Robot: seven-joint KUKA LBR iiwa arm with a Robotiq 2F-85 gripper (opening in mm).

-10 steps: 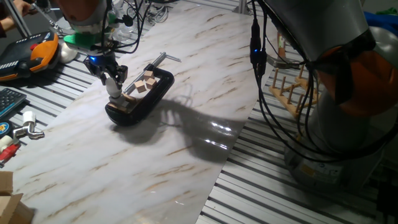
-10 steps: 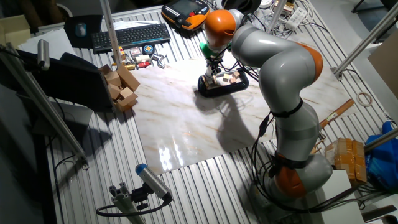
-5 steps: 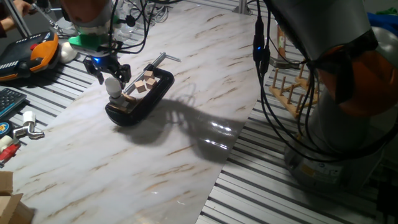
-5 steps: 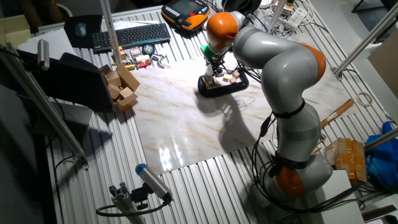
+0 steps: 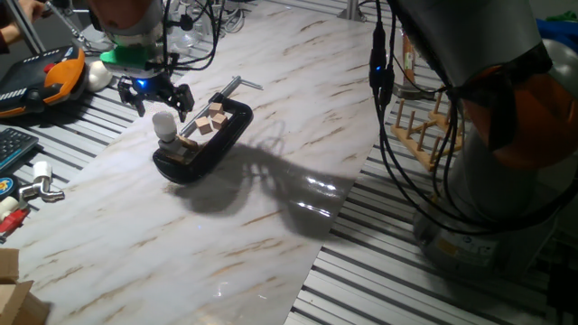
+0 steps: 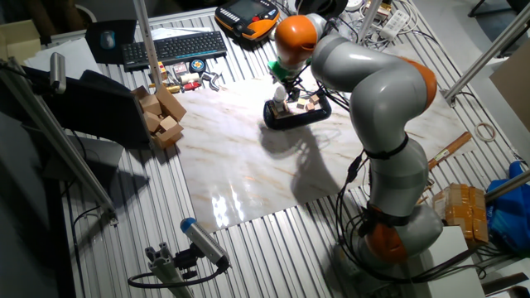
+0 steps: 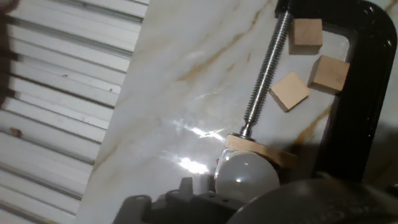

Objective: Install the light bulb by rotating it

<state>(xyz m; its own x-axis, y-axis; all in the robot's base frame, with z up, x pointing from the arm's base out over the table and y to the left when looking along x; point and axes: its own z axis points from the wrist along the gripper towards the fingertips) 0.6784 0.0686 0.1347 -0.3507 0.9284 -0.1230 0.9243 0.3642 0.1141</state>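
Your gripper (image 5: 159, 93) hangs just above the light bulb (image 5: 163, 124) with its two fingers spread apart and nothing between them — it has hold of nothing. The bulb stands upright at the near end of the black C-clamp (image 5: 203, 135), globe up, its base hidden in a pale socket clamped between pieces of wood. Three small wooden blocks (image 7: 308, 64) lie loose on the marble board (image 5: 271, 162) inside the clamp's bow.

The relation that matters for your next move: the bulb lies directly below the fingers, and its long axis runs vertical, in line with the gripper's approach. In the hand view the globe (image 7: 246, 177) sits low and right of centre, so you judge the hand slightly off the bulb's axis — centre it before you descend. A straight drop would put one finger on each side of the globe; a turn about that vertical axis then drives the thread.

Whether the bulb is fully seated you cannot tell, since the base is out of sight. Mind the frosted glass: it will likely slip under a light pinch
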